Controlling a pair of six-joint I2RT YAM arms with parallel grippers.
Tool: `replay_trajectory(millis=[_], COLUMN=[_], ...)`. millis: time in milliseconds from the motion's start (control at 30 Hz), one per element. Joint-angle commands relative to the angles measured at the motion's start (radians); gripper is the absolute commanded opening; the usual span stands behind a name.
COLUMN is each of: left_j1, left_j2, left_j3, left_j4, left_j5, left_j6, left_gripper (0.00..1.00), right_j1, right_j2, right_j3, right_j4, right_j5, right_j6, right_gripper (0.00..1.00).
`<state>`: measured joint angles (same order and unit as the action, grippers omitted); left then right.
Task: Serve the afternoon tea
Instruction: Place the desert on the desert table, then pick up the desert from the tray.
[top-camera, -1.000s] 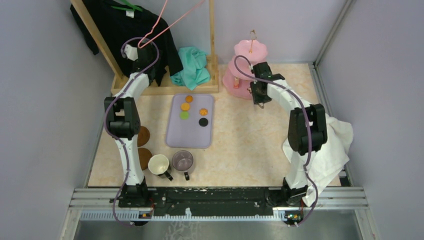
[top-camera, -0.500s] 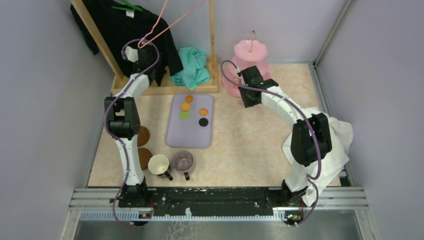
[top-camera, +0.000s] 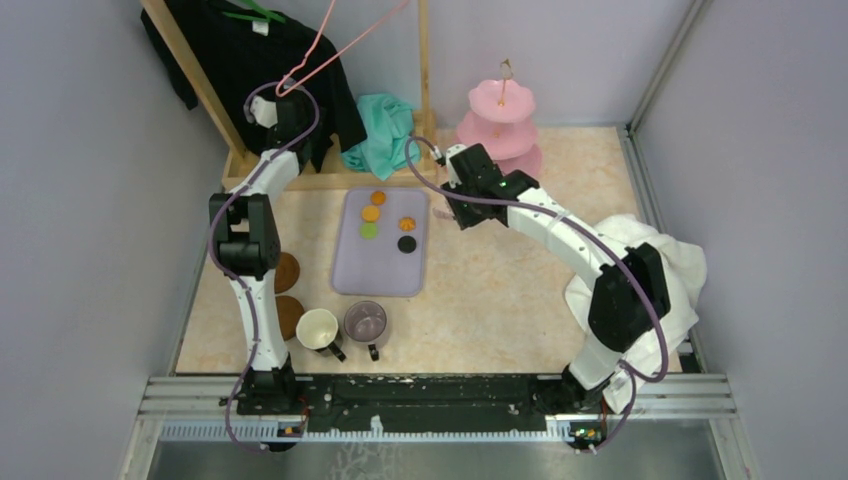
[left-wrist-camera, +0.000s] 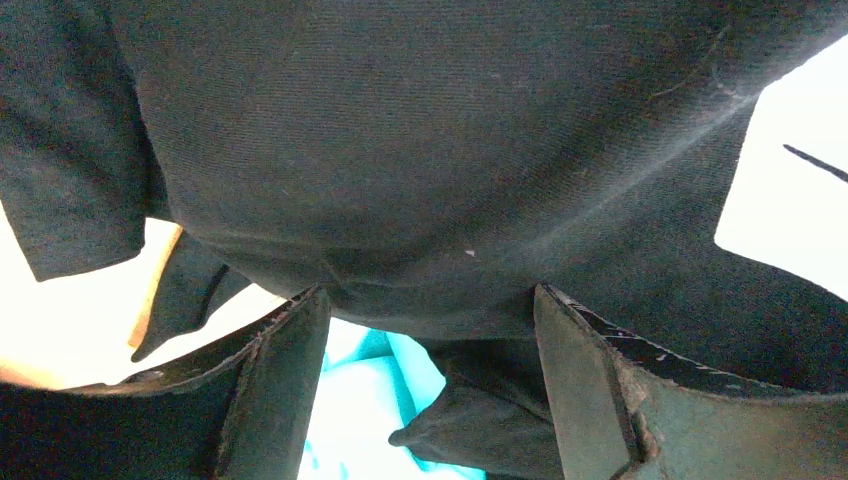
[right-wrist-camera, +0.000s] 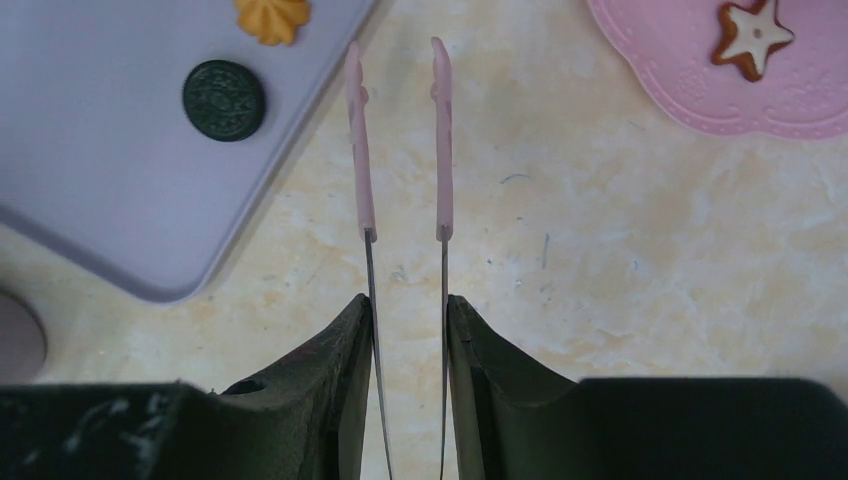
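Observation:
My right gripper is shut on pink-tipped tongs; their tips are apart and empty, above bare table beside the lilac tray. On the tray lie a black round, an orange sweet, a green one and two more orange ones. A star cookie lies on the bottom tier of the pink stand. A cream mug, a greyish-purple mug and two brown coasters sit near left. My left gripper is open against a black garment.
A wooden rack with the black garment and a pink hanger stands at the back left. A teal cloth lies at its foot. A white towel is draped under my right arm. Grey walls close in on both sides.
My right gripper has swung left with the tongs, from the pink stand to the tray's right edge. The left arm has not moved.

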<state>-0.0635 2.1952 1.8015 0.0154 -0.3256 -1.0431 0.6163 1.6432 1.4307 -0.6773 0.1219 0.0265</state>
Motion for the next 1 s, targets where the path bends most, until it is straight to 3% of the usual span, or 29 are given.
replay_trajectory(millis=[0,367,967], left_j1=[0.002,0.002,0.002], left_j2=[-0.045,-0.059,-0.076], left_j3=[-0.02,-0.038,-0.085], left_j4=[0.019,0.021,0.026], left_j5=[0.004,0.005,0.002], left_j6=[-0.001,-0.001,-0.003], left_gripper=[0.8,0.8,0.8], right_j1=[0.059,0.136,0.155], right_j2=[-0.01,0.072,0.089], right_j3=[0.083,0.156,0.059], right_j4=[0.02,-0.024,0.02], right_j5=[-0.045,-0.135,-0.197], right_j6=[-0.001,-0.02,-0.028], right_gripper=[0.31,0.32,0.34])
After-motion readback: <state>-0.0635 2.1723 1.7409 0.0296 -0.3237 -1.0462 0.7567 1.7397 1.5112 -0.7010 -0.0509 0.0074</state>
